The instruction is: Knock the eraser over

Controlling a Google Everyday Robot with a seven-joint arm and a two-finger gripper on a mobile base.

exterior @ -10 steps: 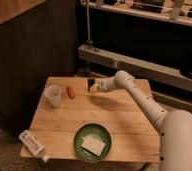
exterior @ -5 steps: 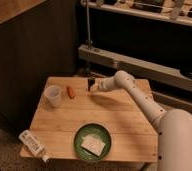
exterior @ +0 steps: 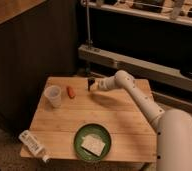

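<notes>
The eraser (exterior: 90, 82) is a small near-black block standing upright near the far edge of the wooden table (exterior: 119, 117). My gripper (exterior: 94, 86) reaches in from the right on a white arm and sits right against the eraser's right side, partly overlapping it. A clear plastic cup (exterior: 53, 96) stands at the left, with a small orange oblong piece (exterior: 70, 92) between the cup and the eraser.
A green plate (exterior: 92, 142) with a pale square item lies near the table's front edge. A plastic bottle (exterior: 33, 145) lies on its side at the front left corner. A metal rack (exterior: 139, 62) runs behind the table.
The arm has shifted slightly left toward the eraser. The eraser still stands in the same place.
</notes>
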